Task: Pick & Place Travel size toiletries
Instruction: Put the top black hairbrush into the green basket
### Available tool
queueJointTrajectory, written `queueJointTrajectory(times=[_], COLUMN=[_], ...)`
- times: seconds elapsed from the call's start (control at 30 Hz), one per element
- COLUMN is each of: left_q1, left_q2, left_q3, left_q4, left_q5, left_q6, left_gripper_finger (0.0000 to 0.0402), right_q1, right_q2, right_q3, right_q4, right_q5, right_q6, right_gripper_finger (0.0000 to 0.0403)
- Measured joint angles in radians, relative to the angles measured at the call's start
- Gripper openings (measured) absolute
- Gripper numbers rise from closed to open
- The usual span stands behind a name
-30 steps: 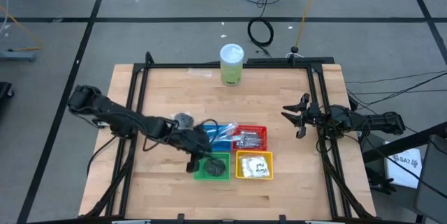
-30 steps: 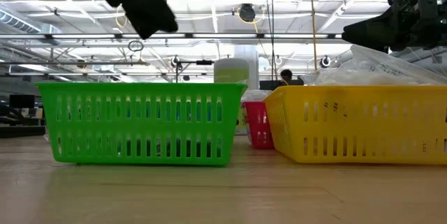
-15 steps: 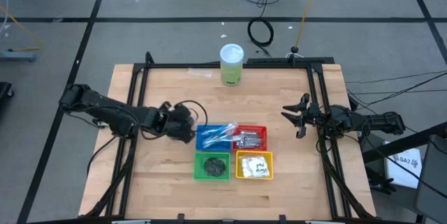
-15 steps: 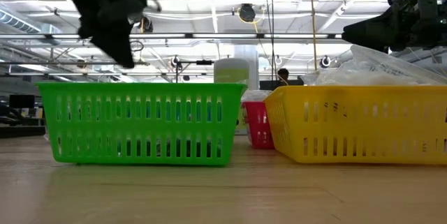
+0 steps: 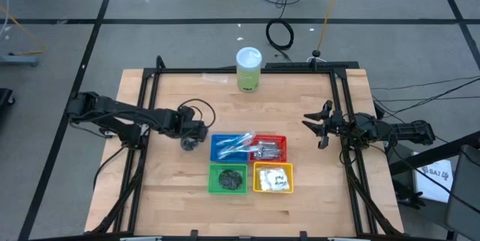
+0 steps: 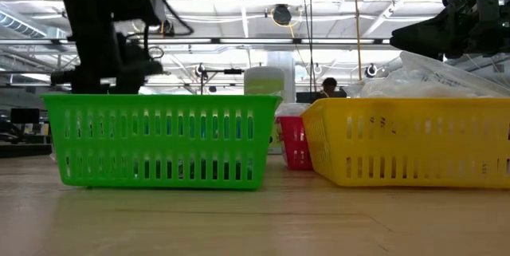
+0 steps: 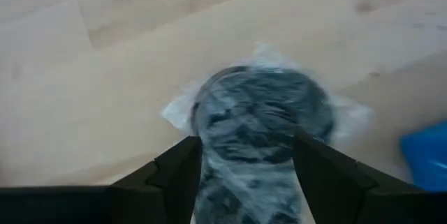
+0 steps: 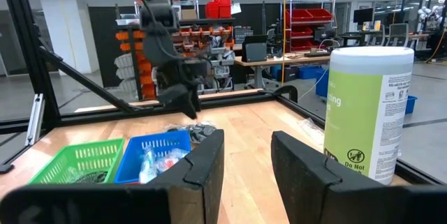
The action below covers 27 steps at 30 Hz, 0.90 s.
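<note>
The left gripper [image 5: 190,137] is low over the desk [image 5: 172,196], just beside the blue basket [image 5: 222,149], its fingers [image 7: 183,175] spread apart on either side of a dark grey round puff [image 7: 262,116] in clear wrap lying on the wood. More puffs sit in the green basket [image 5: 227,179], white sachets in the yellow basket [image 5: 273,179]. The right gripper [image 5: 321,126] hangs at the desk's right edge, fingers [image 8: 199,165] partly apart, holding nothing.

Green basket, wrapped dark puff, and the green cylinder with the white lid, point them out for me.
green basket [image 6: 159,140], low view, front wall.
wrapped dark puff [image 7: 262,116], left wrist view, middle of the disc.
green cylinder [image 5: 248,78], high view, green side below the lid.
</note>
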Motion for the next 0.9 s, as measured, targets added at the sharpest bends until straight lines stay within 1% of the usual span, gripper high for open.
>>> queueJointTrajectory(times=[0.17,0.33,0.67,0.77,0.9], left_q1=[0.062,0.105,0.129,0.129,0.129], left_q2=[0.0,0.0,0.0,0.0,0.0], left_q3=[-0.095,-0.157,-0.197,-0.197,-0.198], left_q4=[0.115,0.228,0.25,0.251,0.249], left_q5=[0.033,0.09,0.097,0.099,0.108], left_q6=[0.003,0.055,0.083,0.097,0.1], left_gripper_finger=[0.0223,0.0223,0.0222,0.0203,0.015], right_q1=[0.0,0.0,0.0,0.0,0.0], right_q2=[0.0,0.0,0.0,0.0,0.0], right_q3=[0.0,0.0,0.0,0.0,0.0], right_q4=[0.0,0.0,0.0,0.0,0.0], right_q5=[0.0,0.0,0.0,0.0,0.0], right_q6=[0.0,0.0,0.0,0.0,0.0], right_gripper_finger=[0.011,0.011,0.011,0.011,0.011])
